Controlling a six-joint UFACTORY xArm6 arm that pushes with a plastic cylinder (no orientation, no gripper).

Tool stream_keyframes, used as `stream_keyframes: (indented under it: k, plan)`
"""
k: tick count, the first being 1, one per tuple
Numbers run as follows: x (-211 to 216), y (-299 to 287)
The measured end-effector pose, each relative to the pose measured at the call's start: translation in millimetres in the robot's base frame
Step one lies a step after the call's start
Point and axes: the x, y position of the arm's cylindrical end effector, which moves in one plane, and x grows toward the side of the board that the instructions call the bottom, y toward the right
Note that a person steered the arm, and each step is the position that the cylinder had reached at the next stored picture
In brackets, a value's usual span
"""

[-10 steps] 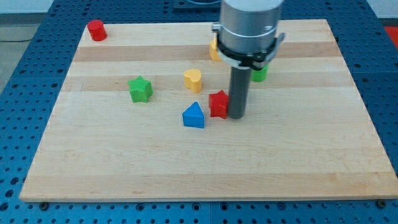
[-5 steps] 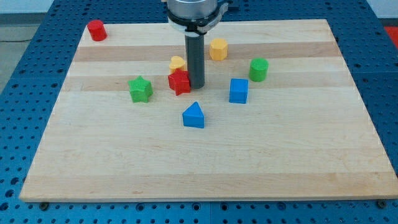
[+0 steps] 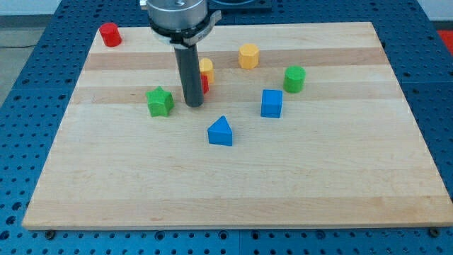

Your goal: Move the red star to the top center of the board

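The red star (image 3: 204,83) is mostly hidden behind my rod; only a red sliver shows at the rod's right edge, near the board's upper middle. My tip (image 3: 193,105) rests on the board just below and to the left of the star, touching or nearly touching it. A yellow block (image 3: 207,68) sits right above the star, against it. The green star (image 3: 160,101) lies to the tip's left.
A red cylinder (image 3: 109,34) stands at the top left corner. A yellow hexagon (image 3: 248,55), a green cylinder (image 3: 294,78), a blue cube (image 3: 271,103) and a blue triangular block (image 3: 221,132) lie to the right and below. The wooden board (image 3: 340,177) sits on a blue pegboard.
My rod has moved left and up across the board. The red star went from beside the blue triangular block up to under the yellow block; the rod now stands at its lower left.
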Motion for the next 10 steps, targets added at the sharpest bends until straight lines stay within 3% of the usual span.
stream_keyframes:
  k: [2, 7, 10]
  plan:
    - [-14.1, -15.5]
    - [-122.9, -1.2]
    - [-145.3, -24.1]
